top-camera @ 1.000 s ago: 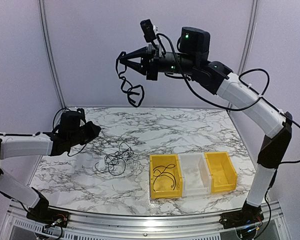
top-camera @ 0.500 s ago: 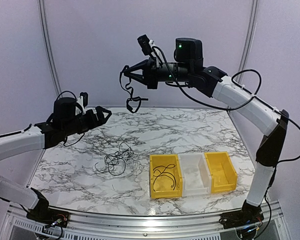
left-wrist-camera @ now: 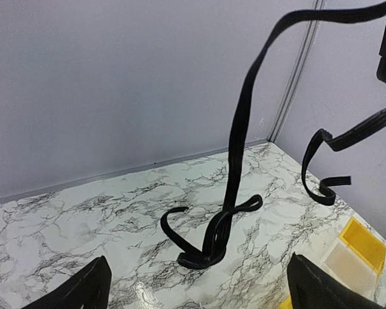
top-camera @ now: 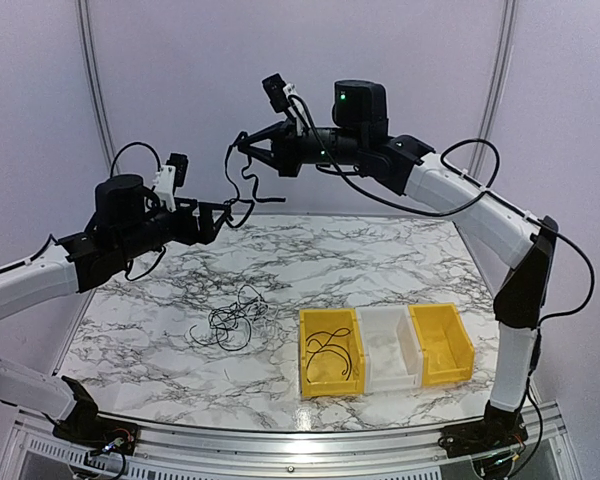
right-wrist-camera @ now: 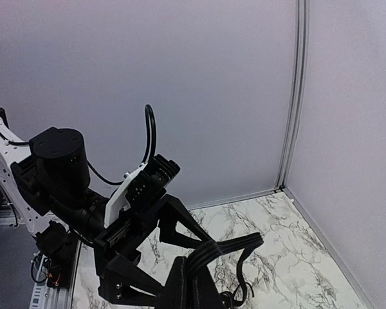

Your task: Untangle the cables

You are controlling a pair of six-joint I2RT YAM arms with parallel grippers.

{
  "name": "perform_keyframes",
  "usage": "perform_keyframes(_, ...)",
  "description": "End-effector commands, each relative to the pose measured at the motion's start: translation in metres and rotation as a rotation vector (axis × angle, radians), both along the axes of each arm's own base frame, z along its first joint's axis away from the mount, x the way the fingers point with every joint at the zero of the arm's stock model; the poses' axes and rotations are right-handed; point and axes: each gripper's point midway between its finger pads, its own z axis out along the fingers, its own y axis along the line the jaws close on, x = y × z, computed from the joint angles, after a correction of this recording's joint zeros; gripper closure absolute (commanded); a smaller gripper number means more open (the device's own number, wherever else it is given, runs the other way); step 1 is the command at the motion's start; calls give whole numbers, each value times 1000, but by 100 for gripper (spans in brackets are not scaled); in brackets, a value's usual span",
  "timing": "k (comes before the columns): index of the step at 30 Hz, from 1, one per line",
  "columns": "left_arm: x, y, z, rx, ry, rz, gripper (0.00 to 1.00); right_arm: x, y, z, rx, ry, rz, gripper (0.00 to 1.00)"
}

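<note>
No text, label, brand, number or sign can be read in any of the views.

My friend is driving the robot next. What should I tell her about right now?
Right gripper: shut on a flat black cable, held high above the marble table.
Left gripper: open, empty, close to the dangling part.
A tangle of thin dark cables lies on the table.
Done: one coiled black cable sits in the left yellow bin.
Left: probably sort out the held cable, then separate the tangle.
</note>
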Motion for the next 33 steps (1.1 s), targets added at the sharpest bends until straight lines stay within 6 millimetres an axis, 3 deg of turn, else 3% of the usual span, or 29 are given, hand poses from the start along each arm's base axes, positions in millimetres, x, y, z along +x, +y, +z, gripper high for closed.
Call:
perform_keyframes(1, -1, -5, 25, 46, -86, -37, 1, -13, 1, 37, 76, -59, 7, 100)
perform_keyframes(14, 15, -25, 17, 61, -68, -77, 4, -49, 10, 54, 103, -84, 79, 100)
perform_keyframes(21, 11, -25, 6, 76, -55, -91, 5, -51, 9, 59, 109, -93, 71, 100)
perform_keyframes(33, -5, -10, 14, 49, -72, -67, 4, -48, 11, 62, 115, -116, 55, 100)
